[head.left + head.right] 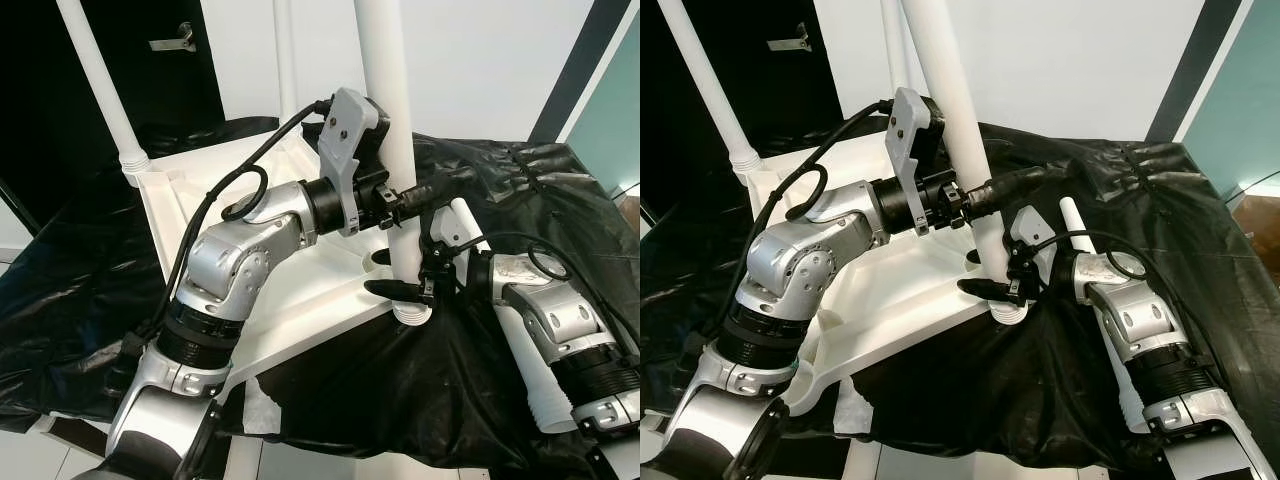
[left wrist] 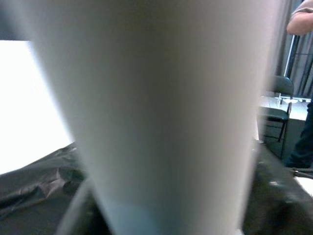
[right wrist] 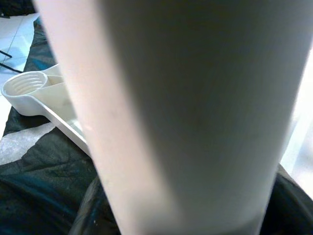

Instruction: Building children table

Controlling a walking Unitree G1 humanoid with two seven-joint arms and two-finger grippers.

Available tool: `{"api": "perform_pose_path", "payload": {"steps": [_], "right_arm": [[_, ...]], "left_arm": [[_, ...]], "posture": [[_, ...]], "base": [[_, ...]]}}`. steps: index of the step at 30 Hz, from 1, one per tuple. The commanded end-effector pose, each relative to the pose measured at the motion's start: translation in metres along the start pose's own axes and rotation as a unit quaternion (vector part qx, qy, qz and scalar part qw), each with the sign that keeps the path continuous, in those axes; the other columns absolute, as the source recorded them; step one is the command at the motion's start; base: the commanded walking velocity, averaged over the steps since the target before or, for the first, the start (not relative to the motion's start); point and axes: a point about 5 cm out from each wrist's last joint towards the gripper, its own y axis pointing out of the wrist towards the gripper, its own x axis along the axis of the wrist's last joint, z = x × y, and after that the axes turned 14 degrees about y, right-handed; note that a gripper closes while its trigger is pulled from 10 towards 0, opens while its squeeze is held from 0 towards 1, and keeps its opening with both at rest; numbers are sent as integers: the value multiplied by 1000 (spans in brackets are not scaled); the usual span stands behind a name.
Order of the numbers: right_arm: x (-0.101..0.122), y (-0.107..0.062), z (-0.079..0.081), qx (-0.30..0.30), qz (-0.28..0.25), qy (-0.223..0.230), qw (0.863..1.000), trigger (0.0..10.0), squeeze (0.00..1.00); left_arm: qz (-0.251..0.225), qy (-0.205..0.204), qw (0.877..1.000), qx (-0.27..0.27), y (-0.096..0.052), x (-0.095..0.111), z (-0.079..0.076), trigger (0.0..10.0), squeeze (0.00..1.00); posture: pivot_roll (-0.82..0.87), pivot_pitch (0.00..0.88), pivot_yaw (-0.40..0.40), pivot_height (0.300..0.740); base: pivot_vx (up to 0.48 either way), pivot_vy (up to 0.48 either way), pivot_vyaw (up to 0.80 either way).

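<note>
Legs going onto the upturned white plastic tabletop, with one leg in hand at its near corner.
Nearest, the right gripper clasps the foot of the upright white tube leg, still out of its corner socket; the left gripper clamps it higher. Beyond, another white leg already stands; an unfitted leg lies beside the right arm on black sheeting, which drops away close by.

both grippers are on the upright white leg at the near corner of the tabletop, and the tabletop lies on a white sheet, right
Not quite: the sheet under the tabletop is black, as the left eye view shows. The left gripper and right gripper are indeed both on the upright white leg at the near corner.
</note>
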Motion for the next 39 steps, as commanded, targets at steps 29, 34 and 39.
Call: {"api": "perform_pose_path", "payload": {"steps": [29, 34, 39], "right_arm": [[20, 45, 6, -258, -137, 52, 955, 10000, 0], [20, 51, 7, -292, -147, 57, 943, 10000, 0], [23, 60, -1, -401, -156, 53, 901, 10000, 0]], "left_arm": [[54, 53, 973, 217, 21, 20, 22, 10000, 0], [59, 55, 969, 233, 21, 23, 23, 10000, 0], [53, 46, 963, 259, 30, 29, 23, 10000, 0]], "posture": [[-36, 0, -2, 740], [-37, 0, 4, 740], [-39, 0, 7, 740]], "base": [[0, 0, 0], [0, 0, 0], [0, 0, 0]]}}
